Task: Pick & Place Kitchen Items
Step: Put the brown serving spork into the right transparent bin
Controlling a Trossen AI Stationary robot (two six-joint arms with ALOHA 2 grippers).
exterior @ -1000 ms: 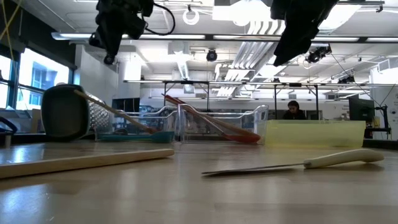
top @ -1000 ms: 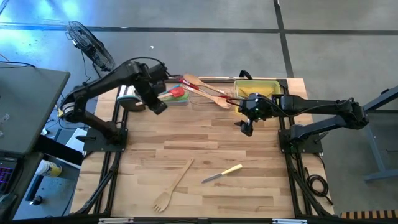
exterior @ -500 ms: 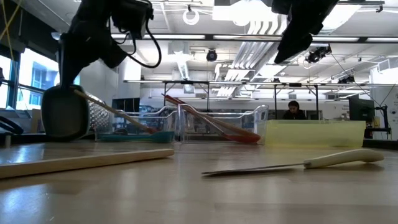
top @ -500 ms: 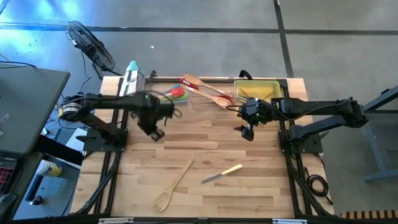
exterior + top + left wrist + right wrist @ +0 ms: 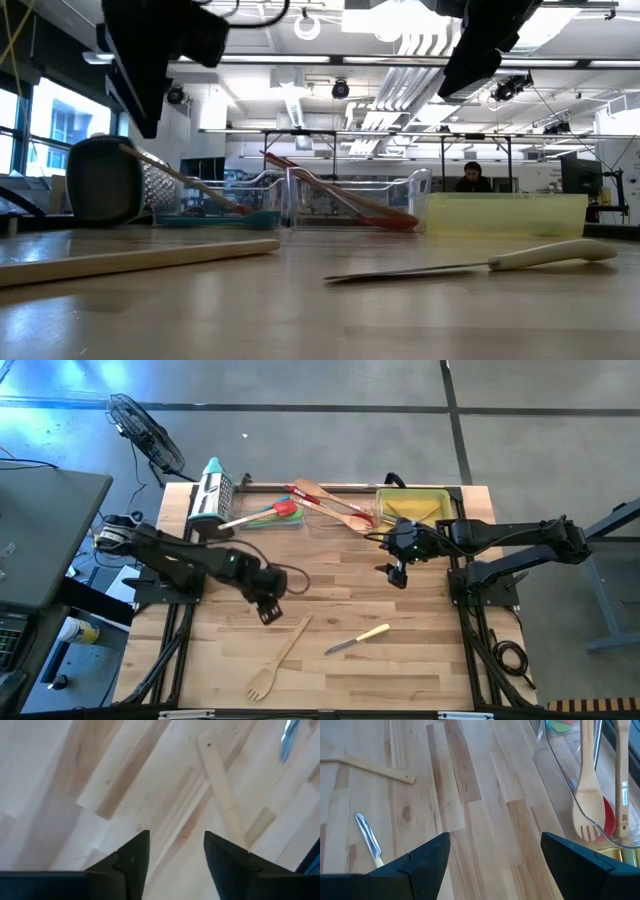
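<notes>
The wooden desk [image 5: 330,580] carries everything, and places below are given from the wooden fork [image 5: 279,658] that lies on its near part, tines toward the front edge. Far behind the fork, along the back edge, stand the trays: a yellow tray [image 5: 412,504] at the back right and a clear tray [image 5: 335,512] just left of it, with wooden spoons [image 5: 335,506] and a red spatula leaning out over its rim. A second clear tray holding red and green spatulas [image 5: 281,511] sits left of that one, and the steel grater [image 5: 211,493] lies at the back left.

The left end effector [image 5: 269,608] hangs just behind the fork's handle end, fingers apart and holding nothing; its wrist view looks down on that handle tip [image 5: 220,785]. The right end effector [image 5: 397,574] hovers well behind and to the right of the fork, fingers spread wide and empty.

Just right of the fork lies a small knife [image 5: 357,640] with a pale handle, blade pointing toward the fork.
</notes>
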